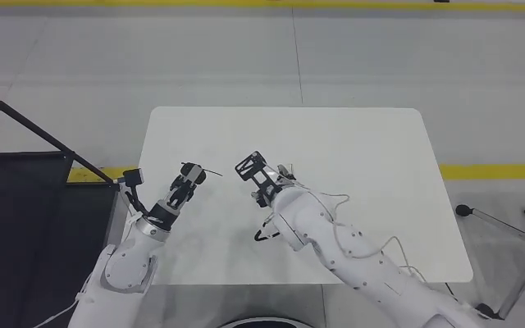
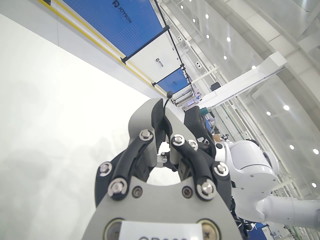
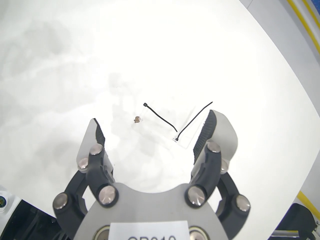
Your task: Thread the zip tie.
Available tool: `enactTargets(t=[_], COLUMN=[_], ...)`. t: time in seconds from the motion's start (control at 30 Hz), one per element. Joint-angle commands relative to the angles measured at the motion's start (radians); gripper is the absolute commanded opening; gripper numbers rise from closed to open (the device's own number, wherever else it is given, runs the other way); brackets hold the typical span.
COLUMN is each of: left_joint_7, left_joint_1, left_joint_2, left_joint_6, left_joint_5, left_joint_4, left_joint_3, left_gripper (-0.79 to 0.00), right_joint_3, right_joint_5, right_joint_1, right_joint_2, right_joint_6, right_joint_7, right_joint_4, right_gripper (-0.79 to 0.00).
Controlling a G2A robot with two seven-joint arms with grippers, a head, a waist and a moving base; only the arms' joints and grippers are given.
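Your left gripper [image 2: 163, 112] has its jaws clamped on a black zip tie [image 2: 169, 94], head poking past the tips. It looks light, thin and springy, so pinch the tail close to its end. Your right gripper [image 3: 153, 117] holds its jaws wide apart over one loose tie [image 3: 160, 117] and a second tie [image 3: 194, 120] on the tabletop [image 3: 175, 38].

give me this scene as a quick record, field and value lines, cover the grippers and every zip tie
left gripper: shut on the held zip tie
held zip tie: black, head end poking out past the fingertips
right gripper: open, holding nothing, over the table
table: white
first loose zip tie: black, lying flat ahead of the right gripper
second loose zip tie: black, lying beside the first, near ends close but not crossing
brown scrap: small, on the table near the first loose zip tie
threading: no closed loop on any tie
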Motion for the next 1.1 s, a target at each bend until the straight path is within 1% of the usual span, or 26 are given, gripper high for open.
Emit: enactTargets(t=[0.0, 0.07, 0.17, 0.27, 0.4, 1.0, 1.07], left_joint_7=[0.000, 0.000, -0.001, -0.001, -0.003, -0.004, -0.003], left_joint_1=[0.000, 0.001, 0.001, 0.002, 0.003, 0.003, 0.004], left_joint_2=[0.000, 0.000, 0.001, 0.001, 0.002, 0.002, 0.002], left_joint_6=[0.000, 0.001, -0.002, -0.003, -0.007, 0.002, 0.002], left_joint_5=[0.001, 0.000, -0.004, -0.013, -0.019, -0.015, -0.016], left_joint_4=[0.000, 0.001, 0.004, 0.007, 0.007, 0.005, 0.005], left_joint_3=[0.000, 0.000, -0.003, -0.009, -0.013, -0.011, -0.012], left_gripper=[-0.785, -0.785, -0.785, -0.785, -0.785, -0.785, -0.785], right_joint_3=[-0.011, -0.022, -0.034, -0.045, -0.052, -0.053, -0.052], right_joint_5=[-0.004, -0.001, 0.001, 0.004, 0.004, -0.020, -0.020], right_joint_1=[0.019, 0.035, 0.055, 0.069, 0.081, 0.110, 0.112], right_joint_2=[-0.013, -0.028, -0.048, -0.065, -0.086, -0.158, -0.165], right_joint_6=[0.012, 0.019, 0.023, 0.020, 0.014, -0.001, -0.009], right_joint_7=[0.016, 0.023, 0.029, 0.033, 0.036, 0.041, 0.043], right_joint_4=[0.029, 0.059, 0.102, 0.134, 0.177, 0.316, 0.327], right_gripper=[-0.188, -0.234, -0.262, -0.326, -0.394, -0.465, -0.453])
